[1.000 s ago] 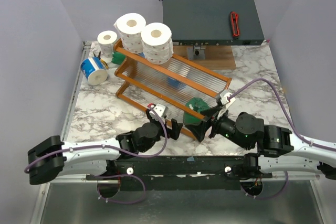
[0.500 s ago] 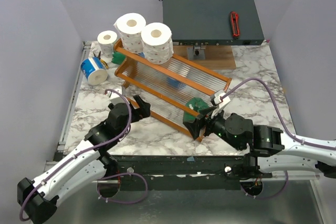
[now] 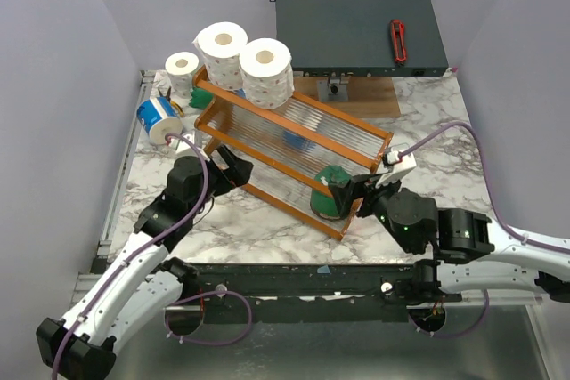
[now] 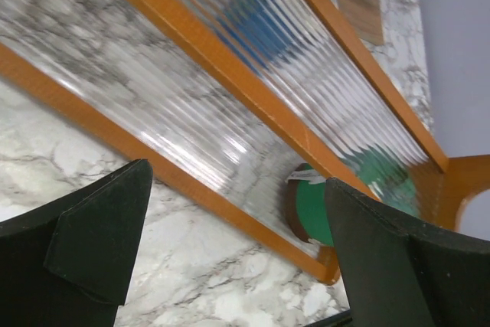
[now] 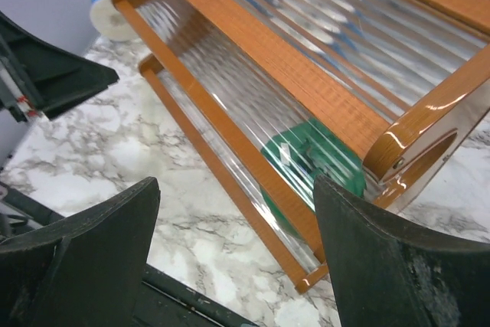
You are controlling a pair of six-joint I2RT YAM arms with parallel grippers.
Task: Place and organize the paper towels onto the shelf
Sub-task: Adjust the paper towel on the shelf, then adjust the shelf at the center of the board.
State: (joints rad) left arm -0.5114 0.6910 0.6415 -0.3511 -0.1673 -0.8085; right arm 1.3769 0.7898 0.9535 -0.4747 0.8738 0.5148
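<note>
Item: two arms, left arm (image 3: 134, 264) and right arm (image 3: 485, 242).
- Links: silver-grey shells; joints: rounded black housings.
- Cables: one purple cable (image 3: 207, 186) looped along each arm.
- Wrists: small white camera block (image 3: 398, 159).
- Left gripper (image 3: 233, 165), right gripper (image 3: 349, 195): matte black, wedge-shaped fingers.
- Base: black rail (image 3: 294, 280), table's near edge, round silver fittings.

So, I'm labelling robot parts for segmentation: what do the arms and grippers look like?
The left arm and right arm have silver-white links, bulky black joints and a trailing purple cable each. The left gripper and right gripper each end in two black wedge-shaped fingers.
</note>
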